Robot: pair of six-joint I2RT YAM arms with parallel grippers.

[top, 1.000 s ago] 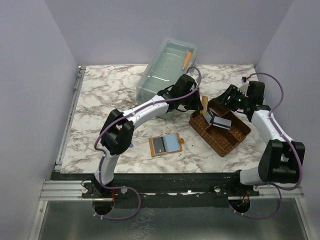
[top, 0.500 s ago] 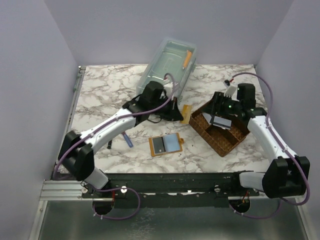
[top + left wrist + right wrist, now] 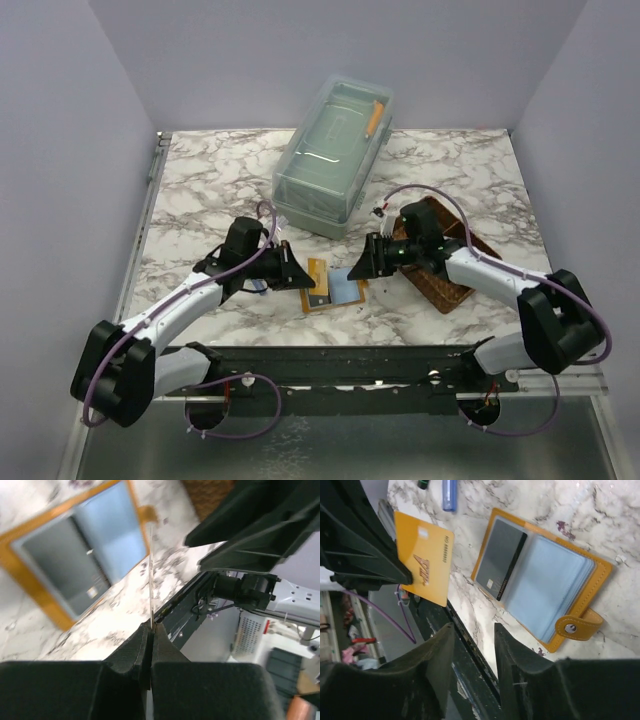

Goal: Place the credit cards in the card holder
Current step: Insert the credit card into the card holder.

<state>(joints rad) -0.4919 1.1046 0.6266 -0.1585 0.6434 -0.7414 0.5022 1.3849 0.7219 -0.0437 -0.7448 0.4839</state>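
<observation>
The card holder (image 3: pixel 338 291) lies open on the marble just ahead of the arm bases, orange-rimmed, with a grey card (image 3: pixel 500 560) in one panel and a light-blue panel beside it. My left gripper (image 3: pixel 303 272) is shut on a yellow credit card (image 3: pixel 422 560), held on edge over the left side of the card holder (image 3: pixel 75 565); in the left wrist view that card (image 3: pixel 151 575) shows only as a thin line. My right gripper (image 3: pixel 472 630) hovers open and empty over the card holder's (image 3: pixel 540 580) right side, its snap tab below.
A brown woven tray (image 3: pixel 447 297) sits under the right arm at the right. A clear lidded plastic box (image 3: pixel 335 155) stands at the back centre. A small blue pen-like item (image 3: pixel 449 494) lies left of the card holder. The table's front edge runs close below both grippers.
My left arm swung back from the tray toward the near edge, carrying the yellow card to the card holder. My right arm left the tray and came over the card holder.
</observation>
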